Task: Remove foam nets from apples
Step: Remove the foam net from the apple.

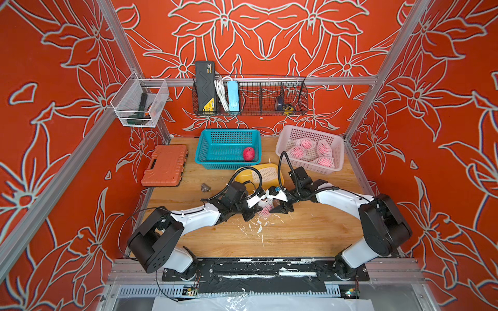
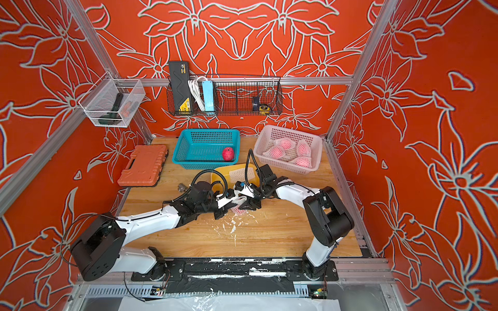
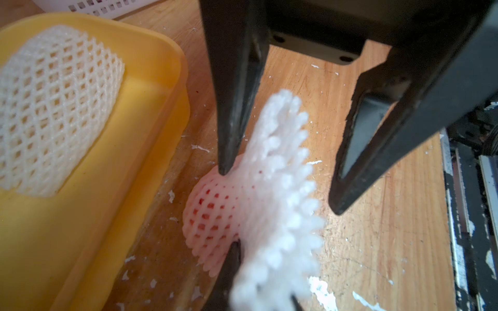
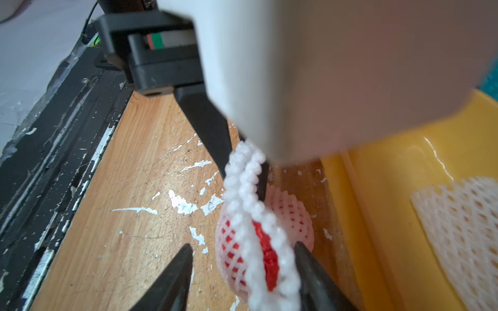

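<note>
Left pincer (image 4: pixel 244 172) is clenched on the frilled end of the foam net (image 3: pixel 275 167), out in the middle of the table (image 1: pixel 296 237), just in front of the yellow tray (image 1: pixel 238 177). Right pincer (image 3: pixel 280 189) is released, its jaws spread wide either side of that frill, with one tip touching the netted bulge. The apple (image 4: pixel 269 262) sits inside the net on the wood, red skin showing at the open mouth.

What worries me is that nothing grips the fruit itself. If the left arm pulls now, I'd expect apple and net to drag along together, or the apple to pop free and roll toward the front edge. The foam looks fragile too. White crumbs (image 1: pixel 259 229) lie scattered just beside the work, and a hard tug could tear off more instead of sliding the sleeve. The pinch is only on the fringe, so it might slip as well.

As for the containers, the teal basket (image 1: pixel 201 149) holds one bare apple (image 1: pixel 248 154). The pale pink basket (image 1: pixel 339 153) holds four netted apples (image 1: pixel 297 153). The yellow tray holds one empty net (image 1: pixel 268 173), lying flat.
</note>
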